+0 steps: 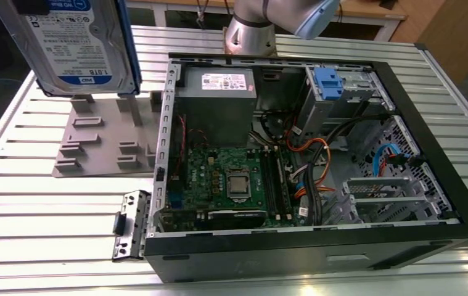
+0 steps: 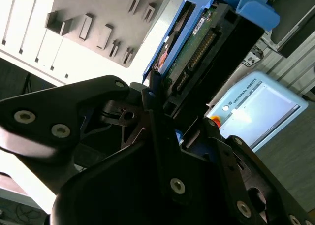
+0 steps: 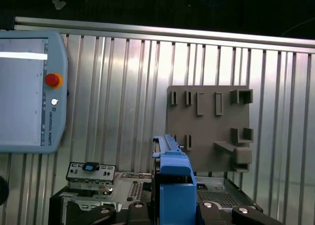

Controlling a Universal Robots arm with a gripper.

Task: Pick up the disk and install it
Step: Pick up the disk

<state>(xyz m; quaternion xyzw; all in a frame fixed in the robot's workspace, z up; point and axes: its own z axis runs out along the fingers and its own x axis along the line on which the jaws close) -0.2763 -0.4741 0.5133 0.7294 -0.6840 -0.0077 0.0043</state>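
Above the grey holder (image 1: pixel 106 142), the tool (image 2: pixel 179 106) clamps the disk (image 1: pixel 73 43), edges clear.

disk (image 1: pixel 73 43) over the stand (image 1: pixel 106 142), apparently apart; case (image 1: pixel 299 259) at the exterior view's right.

My arm's silver-grey metal joint (image 1: pixel 250 34), its pale blue end cap (image 1: pixel 320 15), my gripper (image 2: pixel 183 115) in matte black, broad angular linkage plates (image 2: pixel 44 124), small round silver screw heads (image 2: pixel 177 185) dotted along them.
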